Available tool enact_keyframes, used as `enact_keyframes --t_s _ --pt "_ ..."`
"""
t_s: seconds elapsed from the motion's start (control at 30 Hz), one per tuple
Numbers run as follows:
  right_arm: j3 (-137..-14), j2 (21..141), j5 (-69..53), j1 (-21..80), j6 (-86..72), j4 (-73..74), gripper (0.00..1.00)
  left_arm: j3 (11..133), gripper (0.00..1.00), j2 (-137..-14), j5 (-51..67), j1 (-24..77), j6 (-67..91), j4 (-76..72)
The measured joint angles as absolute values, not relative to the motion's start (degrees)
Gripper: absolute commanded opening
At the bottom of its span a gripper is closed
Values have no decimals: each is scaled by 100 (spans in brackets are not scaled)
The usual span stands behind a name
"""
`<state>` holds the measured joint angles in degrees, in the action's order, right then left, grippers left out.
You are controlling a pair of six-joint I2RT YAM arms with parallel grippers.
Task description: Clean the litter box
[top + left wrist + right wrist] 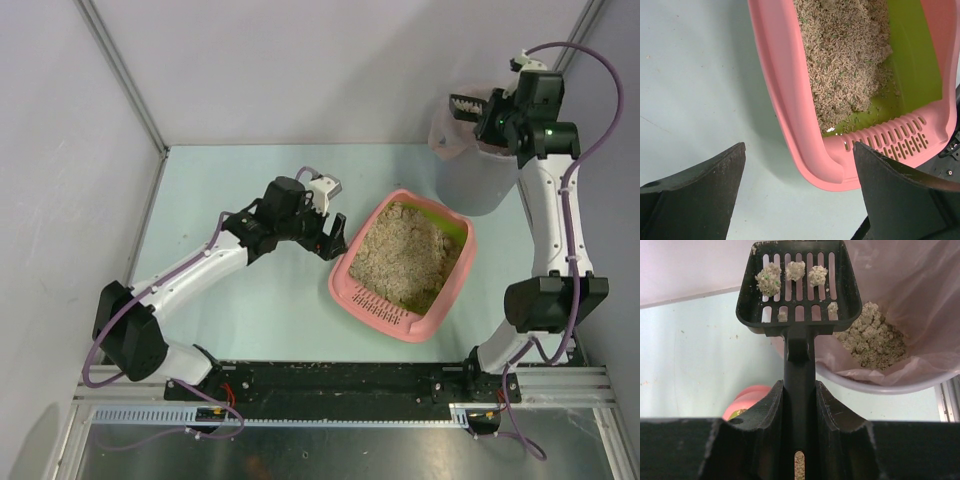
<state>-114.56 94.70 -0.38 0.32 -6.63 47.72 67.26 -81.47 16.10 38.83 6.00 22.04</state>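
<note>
Shallow pink plastic litter box [385,308] mid-table, long axis near-left to far-right, slotted end nearest
My left pincer [333,243] gapes just left of its rim; my right pincer [487,117] clamps the black slotted scoop [465,105] by the far-right grey round bucket [470,190]

The litter box [790,100] was cut off at the top and right edges of the left wrist view, beyond the jaws. In the right wrist view the scoop [799,325] handle's end was hidden between the jaws, and the bucket [875,384] ahead of them was cropped at the right.
</note>
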Motion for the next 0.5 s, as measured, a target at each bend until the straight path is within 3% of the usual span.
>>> enact_keyframes --t_s 0.5 --pt "-11386 10062 -2449 -1645 -2123 3944 0 6726 93 -8147 1614 3883 600 2206"
